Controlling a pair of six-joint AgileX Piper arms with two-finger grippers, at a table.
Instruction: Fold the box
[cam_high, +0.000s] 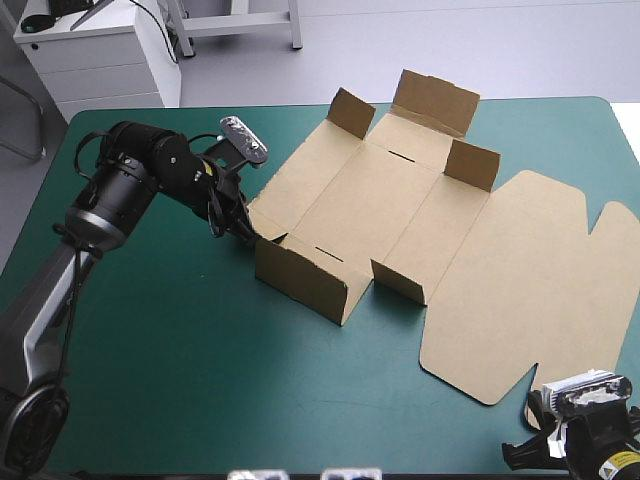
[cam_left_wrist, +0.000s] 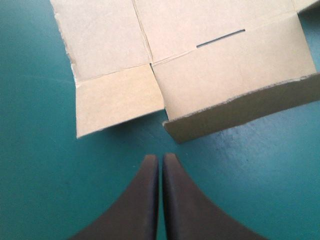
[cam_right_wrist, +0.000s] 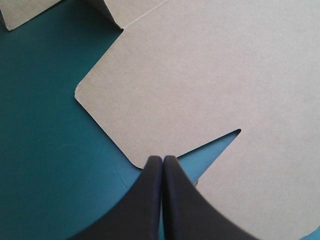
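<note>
Closed and empty like the right claw (cam_right_wrist: 162, 158) at 5 o'clock, the left claw (cam_left_wrist: 160, 156) is best slid low under the box's (cam_high: 400, 200) flat 9 o'clock flap (cam_left_wrist: 117, 97).

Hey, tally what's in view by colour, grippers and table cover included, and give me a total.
Brown: 1, the box
Black: 2, the left gripper and the right gripper, both shut
Teal-green: 1, the table cover
Total: 4
</note>
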